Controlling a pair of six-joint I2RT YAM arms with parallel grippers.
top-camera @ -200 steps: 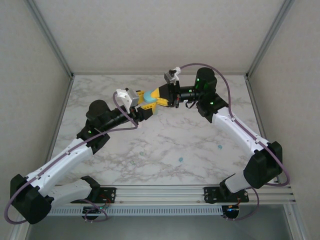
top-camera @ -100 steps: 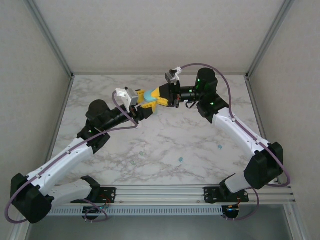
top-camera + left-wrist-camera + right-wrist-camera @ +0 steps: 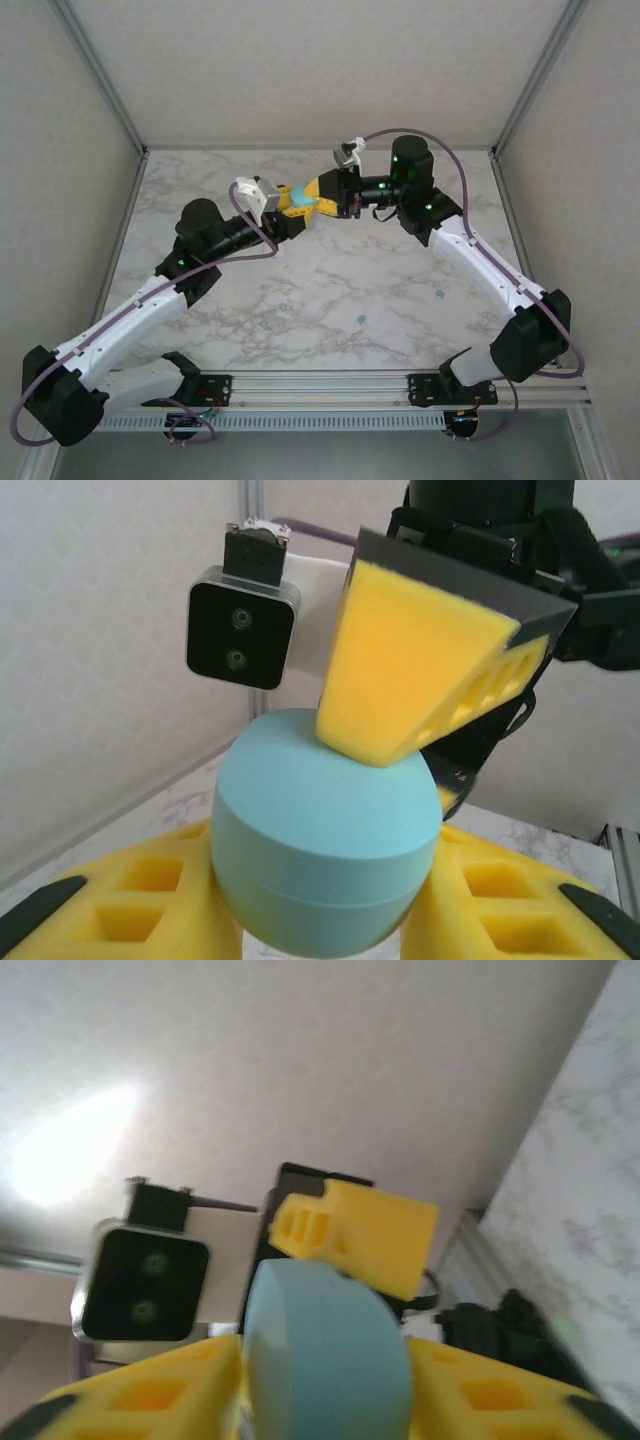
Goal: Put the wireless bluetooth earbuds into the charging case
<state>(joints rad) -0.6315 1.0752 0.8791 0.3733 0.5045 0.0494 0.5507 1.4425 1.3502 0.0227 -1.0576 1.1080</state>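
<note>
The case (image 3: 322,830) is a round, pebble-like puck in pale blue-teal, matte and smooth. A fine seam runs round it nearer one face, and the two halves sit flush, so it is closed. Its skin is plain colour in both wrist views. It hangs in the air above the marble table (image 3: 400,270), at the point where the two arms meet.

The left gripper (image 3: 293,206) pinches the case. In the left wrist view its two yellow fingers (image 3: 130,905), moulded with square pockets, press on opposite sides of the case, which sits wedged between them.

The right gripper (image 3: 320,191) faces the case from the opposite side. In the left wrist view one of its yellow fingers (image 3: 410,670) touches the upper rim of the case, and a sliver of the other shows just behind the case. In the right wrist view the case stands edge-on between the two fingers, with little or no gap on either side. Whether they clamp it or merely straddle it, I cannot tell.

The right wrist camera (image 3: 243,620), a black box with two lenses on a white mount, sits above and left of the case. In the right wrist view, the left wrist camera (image 3: 145,1285) sits just left of the case.

The earbuds (image 3: 361,319) are tiny teal specks lying on the table, well apart from the case, on the side toward the arm bases. They are too small to show their form.
</note>
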